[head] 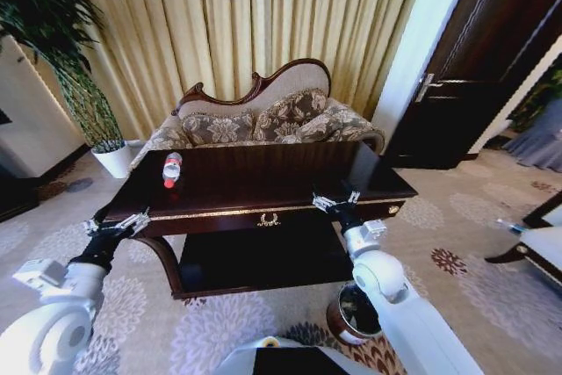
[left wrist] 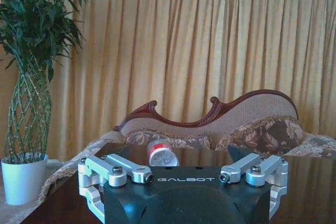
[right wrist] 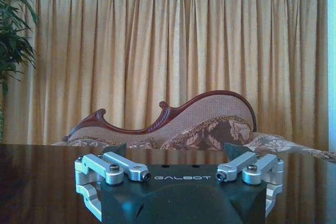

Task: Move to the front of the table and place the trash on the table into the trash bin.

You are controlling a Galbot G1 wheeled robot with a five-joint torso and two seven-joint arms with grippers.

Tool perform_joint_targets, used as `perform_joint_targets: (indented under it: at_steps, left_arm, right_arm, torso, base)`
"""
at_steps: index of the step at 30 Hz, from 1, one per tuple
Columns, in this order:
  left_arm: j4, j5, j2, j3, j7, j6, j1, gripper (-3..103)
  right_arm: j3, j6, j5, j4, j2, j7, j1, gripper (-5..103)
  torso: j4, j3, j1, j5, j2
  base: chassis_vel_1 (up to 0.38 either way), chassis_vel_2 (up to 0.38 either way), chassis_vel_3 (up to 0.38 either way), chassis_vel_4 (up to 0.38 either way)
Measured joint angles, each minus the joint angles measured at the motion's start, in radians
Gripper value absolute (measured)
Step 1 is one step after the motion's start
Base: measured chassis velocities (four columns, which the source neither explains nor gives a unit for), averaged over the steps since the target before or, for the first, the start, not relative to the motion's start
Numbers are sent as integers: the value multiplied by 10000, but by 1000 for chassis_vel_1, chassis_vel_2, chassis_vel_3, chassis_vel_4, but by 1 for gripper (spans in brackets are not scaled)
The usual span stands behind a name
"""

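Both grippers hover at the near edge of the large dark glossy mahogany table (head: 263, 183) with gold trim: the left gripper (head: 117, 224) by its near-left corner, the right gripper (head: 335, 199) over the near edge right of the gold emblem. Each has its fingers spread wide with nothing between them; the left wrist view shows the left gripper (left wrist: 184, 174) this way, the right wrist view the right gripper (right wrist: 182, 172).

Ahead of the left gripper, toward the far-left part of the tabletop and well apart from it, lies the small clear plastic bottle (head: 172, 169) with a red label and red cap, on its side. In the left wrist view the bottle (left wrist: 161, 153) sits just beyond the open fingers, its cap end turned toward the camera.

A small round brown trash bin (head: 355, 313) with a metallic rim stands on the patterned carpet near the table's right front, beside the right arm.

Behind the table are a carved-back patterned sofa (head: 263, 120), golden pleated curtains (head: 237, 24) and, far left, a leafy plant in a white pot (head: 112, 160).
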Motion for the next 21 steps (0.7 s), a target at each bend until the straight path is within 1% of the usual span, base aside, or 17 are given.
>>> perform_joint_targets:
  at_steps: [11, 14, 15, 16, 18, 19, 21]
  left_arm:
    - [25, 8, 12, 26, -1, -1, -12, 100]
    - [82, -11, 86, 110, -111, -1, -56, 100]
    - [124, -114, 213, 205, -343, 80, -165, 100]
    - [124, -114, 213, 205, -343, 80, -165, 100]
    - [179, -466, 641, 404, -1051, 442, -518, 100]
    - [179, -466, 641, 404, -1051, 442, -518, 100]
    - [232, -1001, 1365, 720, -2383, 1083, -1139, 100]
  right_arm:
    - [-62, -4, -86, 27, 47, -46, -98, 100]
    - [-100, 2, -108, 6, 100, -42, -124, 100]
    - [-128, 18, -109, -36, 122, -38, -134, 100]
    - [-128, 18, -109, -36, 122, -38, -134, 100]
    - [-177, 29, -107, -83, 142, -20, -132, 100]
    - [-177, 29, -107, -83, 142, -20, -132, 100]
    - [-238, 32, -104, -145, 143, -10, -100, 100]
  torso:
    - [1, 3, 6, -1, -3]
    - [0, 3, 6, -1, -3]
    - [3, 2, 5, 0, -3]
    - [3, 2, 5, 0, -3]
    - [3, -1, -1, -1, 0]
    - [3, -1, -1, -1, 0]
    - [2, -2, -3, -2, 2]
  base:
    - [-155, 155, 154, -169]
    - [-84, 95, 66, -67]
    - [0, 0, 0, 0]
    - [0, 0, 0, 0]
    - [0, 0, 0, 0]
    - [0, 0, 0, 0]
    - [0, 0, 0, 0]
